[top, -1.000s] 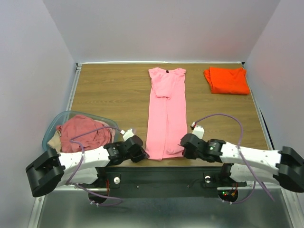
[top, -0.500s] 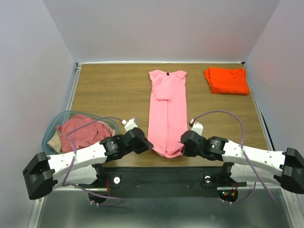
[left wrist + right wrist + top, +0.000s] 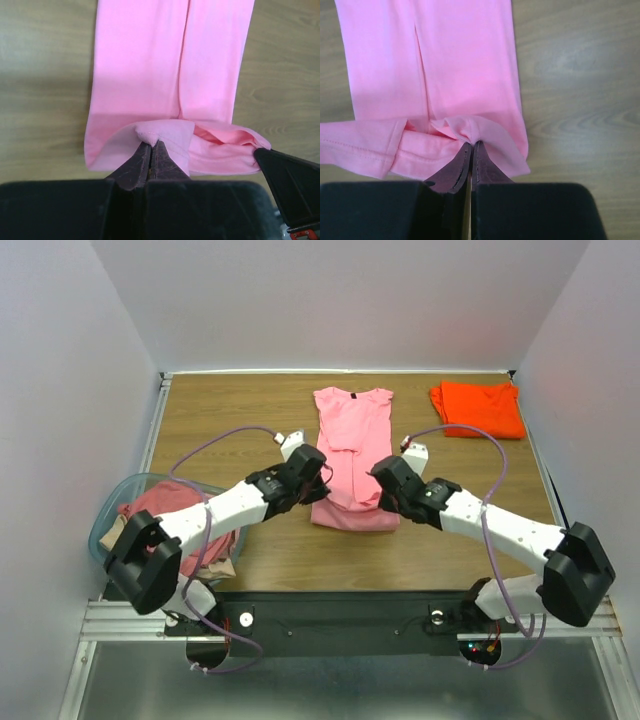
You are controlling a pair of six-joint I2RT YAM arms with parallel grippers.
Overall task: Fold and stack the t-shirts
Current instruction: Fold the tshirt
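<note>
A light pink t-shirt (image 3: 352,440) lies lengthwise mid-table, folded into a narrow strip, collar at the far end. Its near hem is lifted and doubled back over the strip. My left gripper (image 3: 322,478) is shut on the hem's left corner (image 3: 150,134). The right gripper (image 3: 381,480) is shut on the hem's right corner (image 3: 472,134). Both hold the cloth a little above the lower layer (image 3: 140,65). A folded bright orange t-shirt (image 3: 478,408) rests at the far right. More t-shirts, dusty rose (image 3: 160,515) and tan, fill the tub.
The clear bluish plastic tub (image 3: 112,505) stands at the near left, beside the left arm. Wooden tabletop (image 3: 230,430) runs to white walls at the back and sides. A black rail (image 3: 330,620) spans the near edge.
Both grippers have carried the pink shirt's near hem away from the front edge toward the collar, doubling the lower part over the rest. Both stayed shut on the cloth.
</note>
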